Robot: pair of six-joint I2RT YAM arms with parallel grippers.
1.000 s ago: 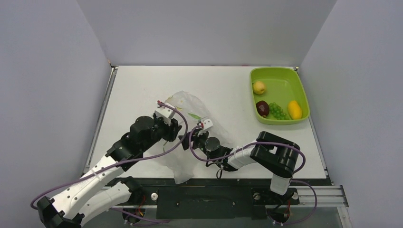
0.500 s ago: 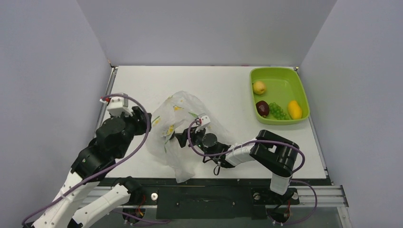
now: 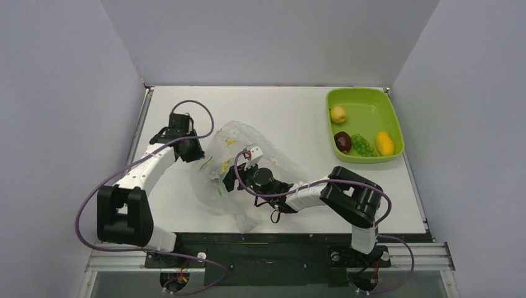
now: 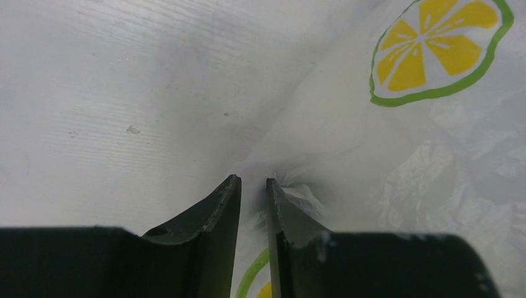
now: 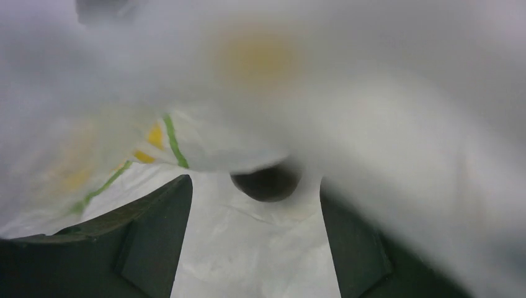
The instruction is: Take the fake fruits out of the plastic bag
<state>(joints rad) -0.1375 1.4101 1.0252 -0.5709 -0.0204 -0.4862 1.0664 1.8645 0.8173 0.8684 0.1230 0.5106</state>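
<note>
The plastic bag (image 3: 240, 134) lies crumpled on the table, left of centre. My left gripper (image 3: 198, 153) is at the bag's left edge, its jaws nearly shut and still closing above the film (image 4: 253, 181); a printed lemon slice (image 4: 437, 46) shows on the bag. My right gripper (image 3: 228, 181) is open and reaches inside the bag, with film all around it (image 5: 254, 186). A dark rounded shape (image 5: 268, 184) sits just ahead of its fingers; I cannot tell what it is. Several fake fruits lie in the tray: a yellow one (image 3: 338, 114), a dark reddish one (image 3: 342, 141), green grapes (image 3: 363, 146) and a yellow-orange one (image 3: 384, 143).
The lime-green tray (image 3: 372, 105) stands at the far right of the table. Grey walls close in the left, back and right. The right arm lies low across the near table edge toward the bag.
My left arm swung out to the left, then reached forward to the bag's left edge and began closing above the film. My right gripper pushed further left into the bag.
</note>
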